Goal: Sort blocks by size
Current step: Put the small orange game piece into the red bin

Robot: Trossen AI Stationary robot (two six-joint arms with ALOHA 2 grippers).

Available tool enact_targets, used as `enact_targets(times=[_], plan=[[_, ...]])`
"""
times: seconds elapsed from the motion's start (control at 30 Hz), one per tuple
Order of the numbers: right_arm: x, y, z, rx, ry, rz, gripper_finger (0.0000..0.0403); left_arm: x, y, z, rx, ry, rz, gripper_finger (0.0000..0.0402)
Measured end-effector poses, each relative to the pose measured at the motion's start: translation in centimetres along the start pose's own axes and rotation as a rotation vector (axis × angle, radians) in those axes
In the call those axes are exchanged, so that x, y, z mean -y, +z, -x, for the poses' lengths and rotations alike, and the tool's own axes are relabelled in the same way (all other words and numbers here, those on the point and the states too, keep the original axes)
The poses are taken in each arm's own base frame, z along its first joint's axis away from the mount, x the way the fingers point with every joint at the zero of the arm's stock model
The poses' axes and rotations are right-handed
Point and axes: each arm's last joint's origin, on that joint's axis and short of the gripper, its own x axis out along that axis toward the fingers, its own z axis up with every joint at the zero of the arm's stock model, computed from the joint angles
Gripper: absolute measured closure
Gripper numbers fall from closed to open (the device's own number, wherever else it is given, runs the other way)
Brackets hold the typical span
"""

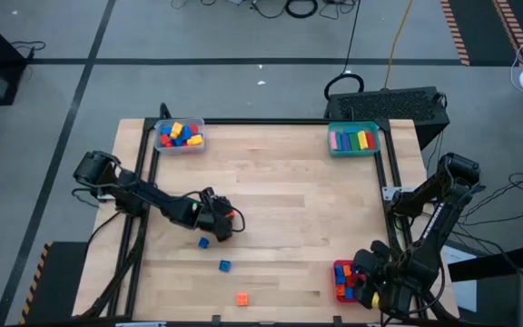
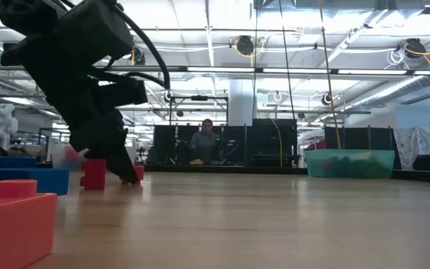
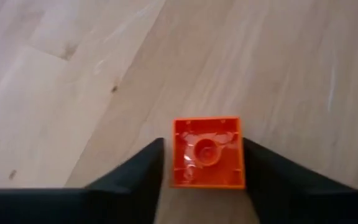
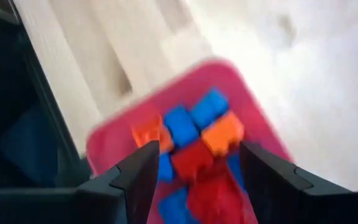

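Pinching a small orange-red cube [image 3: 206, 152] at lower centre, left gripper [image 3: 204, 163]; right gripper [image 4: 194, 165] spread above red tray [image 4: 229, 78], lower right

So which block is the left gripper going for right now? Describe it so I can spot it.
Start at the left gripper, low over the table's left-middle. Between its fingers sits a small red-orange cube, underside up. Unlike the two blue cubes and the orange cube lying loose nearer the front edge, it is flanked by both fingers.
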Motion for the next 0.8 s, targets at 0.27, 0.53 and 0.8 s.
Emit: enact_targets(times=[0.27,0.53,0.8], plan=[[-0.9,1.3,-1.9,0.381,-0.048,0.194,0.0198,0.4,0.7,0.2,0.005,-0.089,-0.055,0.0259],[-4.3,5.4,-8.5,0.575,-0.201,0.685,0.0198,2.9,4.9,2.0,0.206,-0.547,-0.094,0.0259],[-5.9,11.5,-12.0,0.734,-0.265,0.878,0.0198,3.9,7.4,3.4,0.290,-0.771,-0.096,0.0259]])
